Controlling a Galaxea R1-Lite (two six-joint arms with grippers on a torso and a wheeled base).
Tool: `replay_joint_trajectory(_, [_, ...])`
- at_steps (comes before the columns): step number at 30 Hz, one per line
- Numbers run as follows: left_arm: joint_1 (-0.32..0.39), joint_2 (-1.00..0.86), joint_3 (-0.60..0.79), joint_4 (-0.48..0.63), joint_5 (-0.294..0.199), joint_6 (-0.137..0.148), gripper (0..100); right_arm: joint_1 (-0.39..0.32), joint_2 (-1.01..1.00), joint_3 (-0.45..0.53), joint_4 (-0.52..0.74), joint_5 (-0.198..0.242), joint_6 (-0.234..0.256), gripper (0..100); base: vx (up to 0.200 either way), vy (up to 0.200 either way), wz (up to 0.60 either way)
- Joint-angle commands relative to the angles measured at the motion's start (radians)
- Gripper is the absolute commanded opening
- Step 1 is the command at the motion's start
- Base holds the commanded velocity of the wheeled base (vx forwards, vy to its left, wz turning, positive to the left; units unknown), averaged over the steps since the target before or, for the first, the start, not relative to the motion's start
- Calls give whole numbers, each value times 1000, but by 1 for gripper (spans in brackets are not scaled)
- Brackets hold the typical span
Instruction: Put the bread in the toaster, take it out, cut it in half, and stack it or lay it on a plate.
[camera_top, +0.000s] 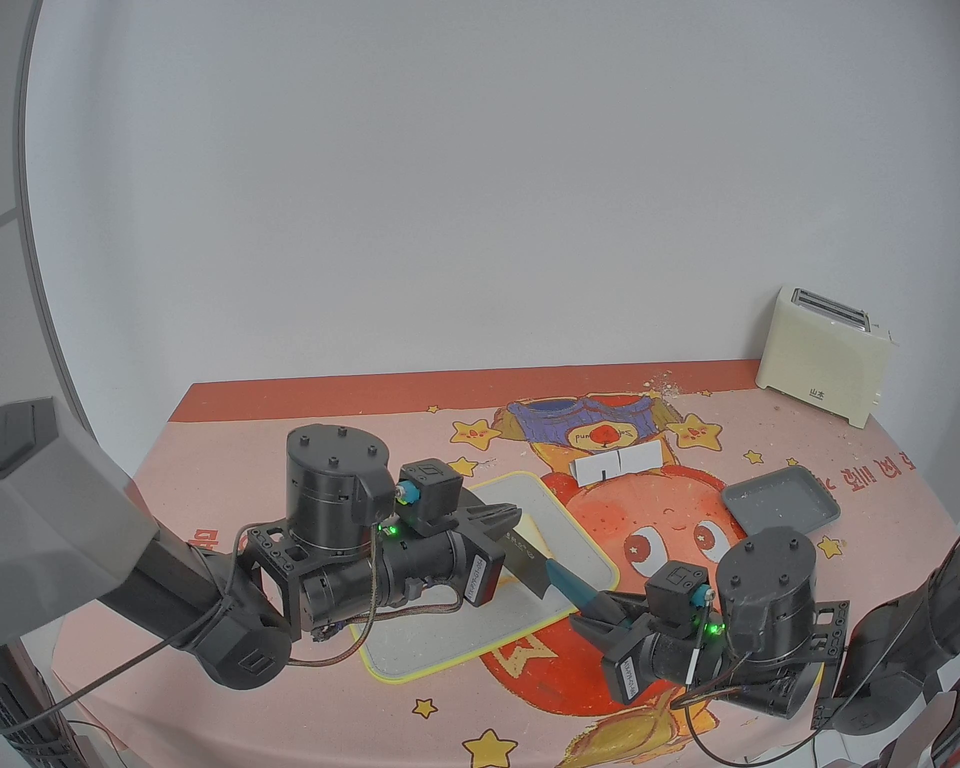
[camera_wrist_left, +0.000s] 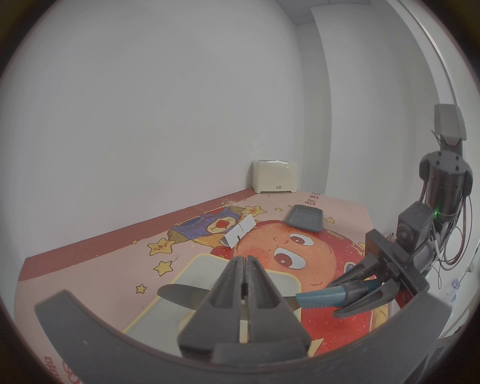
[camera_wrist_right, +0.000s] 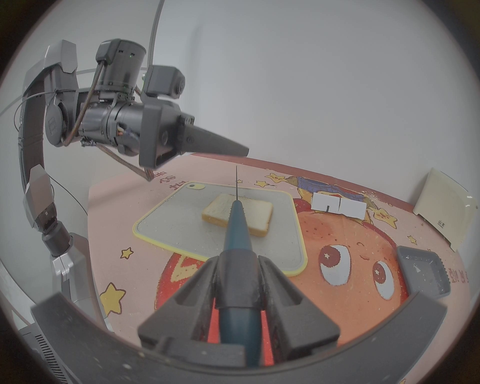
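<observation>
The slice of bread (camera_wrist_right: 238, 214) lies flat on the cutting board (camera_wrist_right: 170, 225), near the middle of the tabletop (camera_top: 300, 420). The toaster (camera_top: 822, 358) stands well apart at the far right corner, and the grey plate (camera_top: 780, 498) lies between the toaster and the board.

The right tool (camera_top: 590, 610) is closed around the blue-green handle of a knife (camera_top: 535, 570). The blade points across the board, with its thin edge in line with the middle of the slice. The left tool (camera_top: 512, 516) hangs above the board near the bread, its fingers pressed together with nothing between them.

I judge that the step in hand is the cutting. The bread looks light and soft (toasted or not, I cannot tell), so it may slide or be squashed under the blade. It probably needs a gentle hold from above at one side, away from the cutting line. Each half should later be gripped by its crust edges, which are firmer than the crumb.
</observation>
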Motion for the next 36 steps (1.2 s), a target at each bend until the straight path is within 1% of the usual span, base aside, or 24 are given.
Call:
replay_joint_trajectory(1, [-3, 13, 12, -16, -1, 0, 0, 4, 7, -1, 0, 0, 0, 0, 0, 0, 0])
replay_joint_trajectory(7, [-29, 27, 38, -21, -1, -4, 0, 6, 7, 3, 0, 0, 0, 0, 0, 0, 0])
replay_joint_trajectory(14, [-28, 54, 32, -62, 1, -7, 0, 7, 4, 5, 0, -1, 0, 0, 0, 0, 0])
replay_joint_trajectory(28, [-26, 74, 37, -66, -1, -7, 0, 6, 3, 3, 0, 0, 0, 0, 0, 0, 0])
replay_joint_trajectory(30, [-26, 86, 41, -89, -1, -9, 0, 6, 1, 3, 0, 0, 0, 0, 0, 0, 0])
replay_joint_trajectory(36, [-26, 105, 47, -104, -1, -9, 0, 6, -2, -1, -2, 0, 0, 0, 0, 0, 0])
